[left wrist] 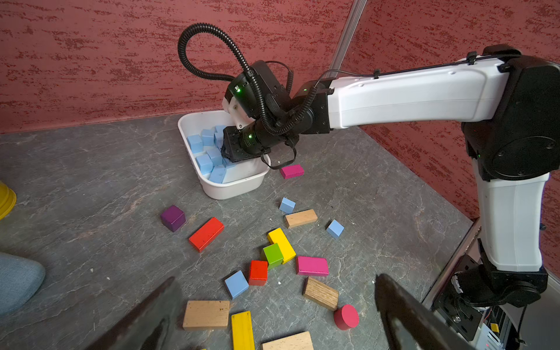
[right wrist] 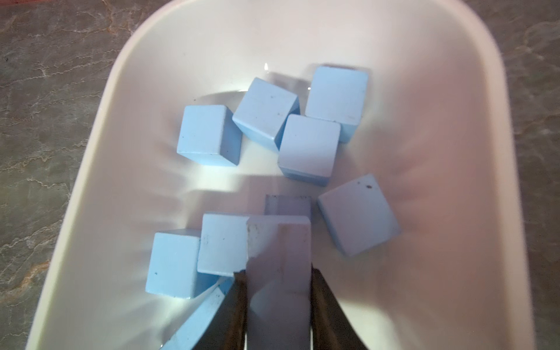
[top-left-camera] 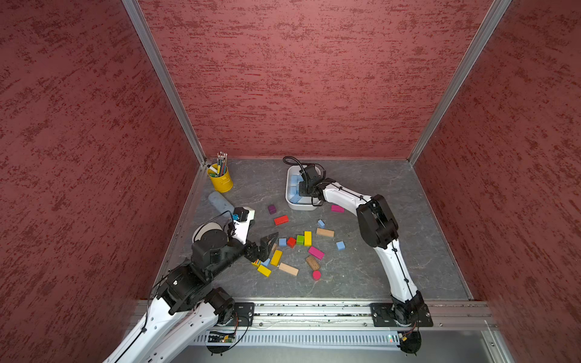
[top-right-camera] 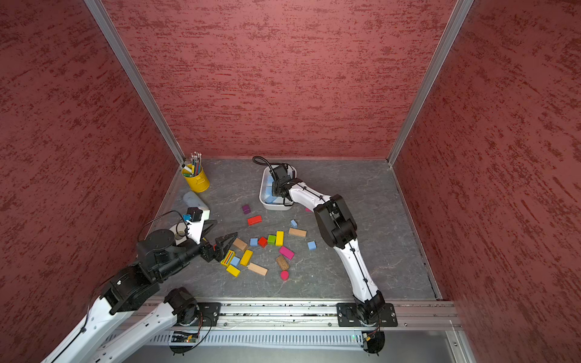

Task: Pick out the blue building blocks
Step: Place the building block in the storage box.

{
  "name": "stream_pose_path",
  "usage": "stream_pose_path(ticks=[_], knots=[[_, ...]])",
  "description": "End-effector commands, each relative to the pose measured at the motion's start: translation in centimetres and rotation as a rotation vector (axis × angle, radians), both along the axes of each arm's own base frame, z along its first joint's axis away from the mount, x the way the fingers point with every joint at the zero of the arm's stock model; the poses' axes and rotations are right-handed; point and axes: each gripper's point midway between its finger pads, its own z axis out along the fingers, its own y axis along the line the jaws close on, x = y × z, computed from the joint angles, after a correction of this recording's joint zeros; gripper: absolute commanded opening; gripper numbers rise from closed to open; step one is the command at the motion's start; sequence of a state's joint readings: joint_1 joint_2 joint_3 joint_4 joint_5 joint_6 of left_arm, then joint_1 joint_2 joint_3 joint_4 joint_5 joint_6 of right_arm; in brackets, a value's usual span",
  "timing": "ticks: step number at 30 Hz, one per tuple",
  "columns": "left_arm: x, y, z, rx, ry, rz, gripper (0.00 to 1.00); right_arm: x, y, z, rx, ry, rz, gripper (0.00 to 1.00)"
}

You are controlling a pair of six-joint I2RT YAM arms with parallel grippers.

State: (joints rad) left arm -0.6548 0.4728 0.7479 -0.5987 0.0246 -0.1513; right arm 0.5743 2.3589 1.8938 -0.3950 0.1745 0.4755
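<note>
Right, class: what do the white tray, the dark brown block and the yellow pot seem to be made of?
Tray: probably glossy moulded plastic, with a rounded rim and reflections. Dark brown block: bare wood, grain lines showing. Yellow pot: possibly painted metal; it has a smooth sheen but is too small to confirm.

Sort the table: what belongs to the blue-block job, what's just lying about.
Job: white tray; blue blocks inside it; blue block in the right gripper; four loose blue blocks.
Lying about: other coloured and wooden blocks; yellow pencil pot; grey-blue fabric object.
</note>
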Motion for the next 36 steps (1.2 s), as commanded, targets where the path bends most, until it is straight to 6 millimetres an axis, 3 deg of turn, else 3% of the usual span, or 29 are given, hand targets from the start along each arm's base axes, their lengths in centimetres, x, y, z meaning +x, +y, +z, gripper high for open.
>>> stream_pose_path(ticks=[1, 8, 14, 18, 22, 30, 36], knots=[[0.0, 0.1, 0.1, 0.001, -0.006, 0.001, 1.0, 1.0, 0.4, 1.5, 0.051, -0.02, -0.013, 0.41], [0.0, 0.1, 0.1, 0.002, -0.006, 0.004, 1.0, 1.2, 0.8, 3.2, 0.093, -0.038, -0.001, 0.49], [0.1, 0.1, -0.1, 0.005, -0.003, 0.004, 1.0, 0.2, 0.4, 8.6, 0.15, -0.124, 0.015, 0.57], [0.1, 0.0, -0.2, 0.008, 0.003, 0.001, 1.0, -1.5, -0.8, 12.1, 0.164, -0.18, 0.021, 0.62], [0.1, -0.2, -0.3, 0.011, 0.008, -0.003, 1.0, -3.8, -2.4, 14.2, 0.166, -0.209, 0.023, 0.66], [0.3, -0.4, -0.4, 0.014, 0.014, -0.01, 1.0, -9.8, -6.6, 14.1, 0.142, -0.191, 0.009, 0.72], [0.4, -0.5, -0.5, 0.019, 0.02, -0.012, 0.99, -14.1, -8.9, 11.3, 0.104, -0.117, 0.02, 0.74]])
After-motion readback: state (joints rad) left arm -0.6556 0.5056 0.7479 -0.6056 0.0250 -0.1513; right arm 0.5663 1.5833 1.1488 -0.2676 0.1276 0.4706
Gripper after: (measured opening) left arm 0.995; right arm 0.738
